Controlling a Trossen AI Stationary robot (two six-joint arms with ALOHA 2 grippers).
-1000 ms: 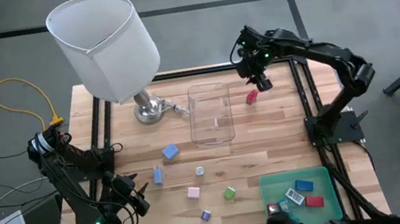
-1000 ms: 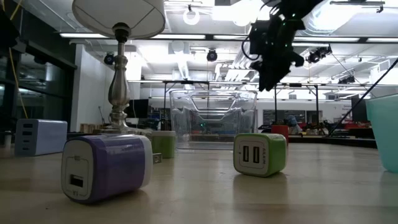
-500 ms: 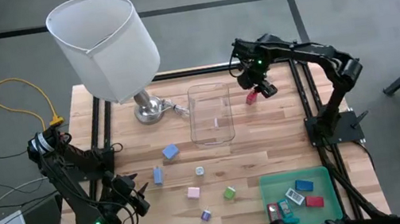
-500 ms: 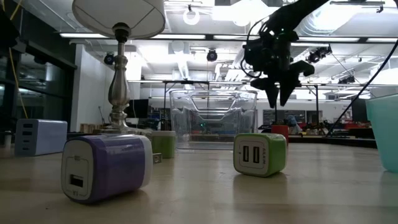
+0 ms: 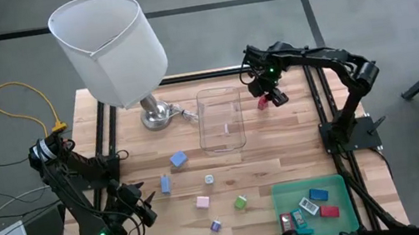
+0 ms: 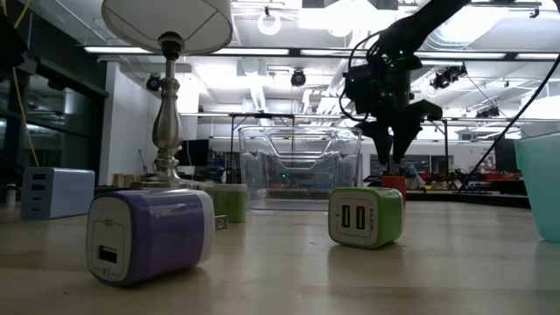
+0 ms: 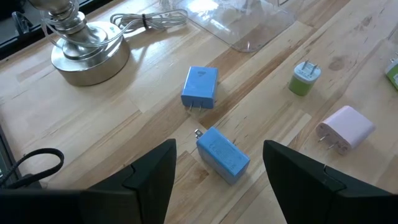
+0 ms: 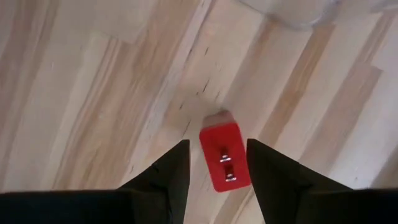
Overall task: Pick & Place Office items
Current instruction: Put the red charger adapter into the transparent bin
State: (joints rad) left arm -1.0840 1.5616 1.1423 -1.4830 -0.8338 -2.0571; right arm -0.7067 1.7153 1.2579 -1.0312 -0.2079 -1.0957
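1. Red charger block (image 8: 223,157) lies flat on the wood between my right gripper (image 8: 214,163) fingers, prongs up, not gripped.
2. Two blue chargers (image 7: 200,87) (image 7: 222,154) lie just ahead of my left gripper (image 7: 217,177), prongs showing.
3. Green (image 7: 303,79) and pink (image 7: 346,126) plugs lie farther off.

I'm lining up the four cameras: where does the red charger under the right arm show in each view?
High view: red charger right of the clear box, under the right gripper.
Low view: small red patch below the open gripper.
Left wrist view: not in it.
Right wrist view: between the fingers.
Shared landmark: the clear box.
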